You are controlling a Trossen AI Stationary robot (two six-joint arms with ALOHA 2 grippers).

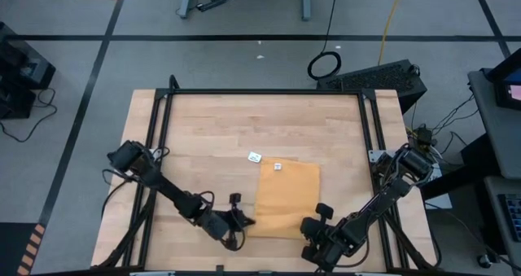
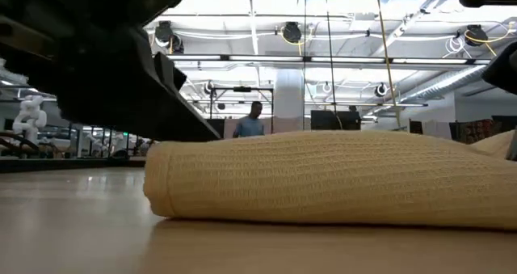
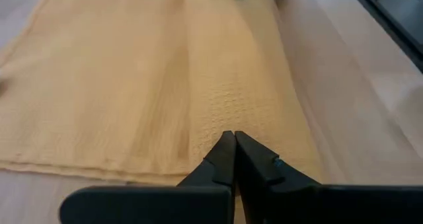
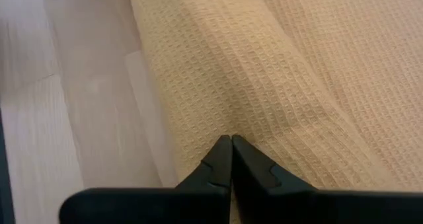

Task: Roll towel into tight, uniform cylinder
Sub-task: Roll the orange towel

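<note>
Fingers pinched together on both sides: I see the left gripper (image 3: 230,139) w/ tips clamped on the rolled near edge of the towel (image 1: 286,199), and the right gripper (image 4: 230,143) likewise clenched on that same fold at its other end. Towel lies mid-table twd the near edge, mostly flat, w/ a first turn rolled up along the near side; small white label (image 1: 278,166) at the far edge. A loose white tag (image 1: 255,156) sits just beyond on the table (image 1: 212,129). In the low view a person (image 2: 250,121) stands far back in the room.
</note>
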